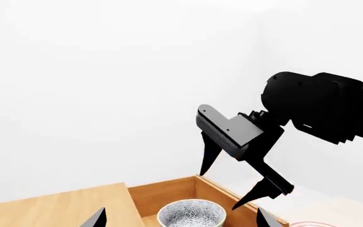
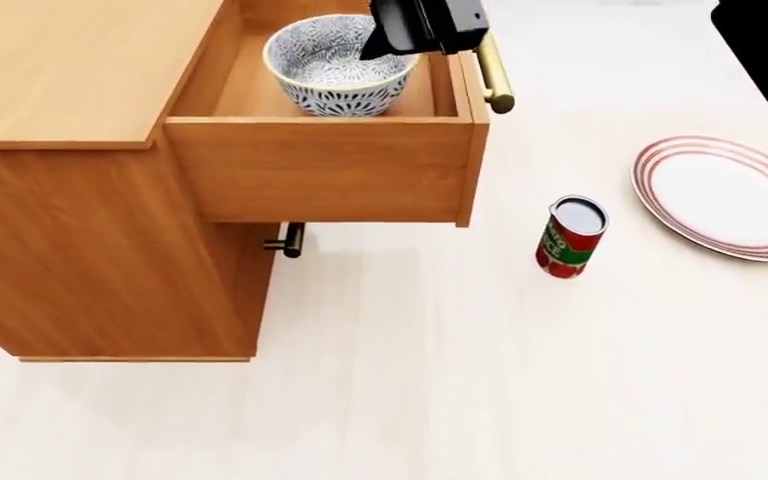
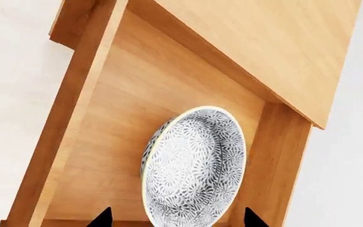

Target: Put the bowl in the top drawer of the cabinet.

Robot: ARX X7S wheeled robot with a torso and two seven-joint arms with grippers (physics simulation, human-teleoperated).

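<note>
Where pale floor (image 2: 464,400) lies, white walls.

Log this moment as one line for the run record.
bowl: in open top drawer | right claw: open, above bowl | left claw: open | drawer not shut

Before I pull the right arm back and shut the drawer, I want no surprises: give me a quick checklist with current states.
1. Bowl sits inside the top drawer: ok.
2. Bowl upright on the drawer floor: ok.
3. Right gripper open, fingers clear of the bowl: ok.
4. Right gripper out of the drawer's closing path: not ok; it hangs over the front edge by the brass handle.
5. Left gripper open, holding nothing: ok.
6. Can and plate clear of the cabinet: ok.
</note>
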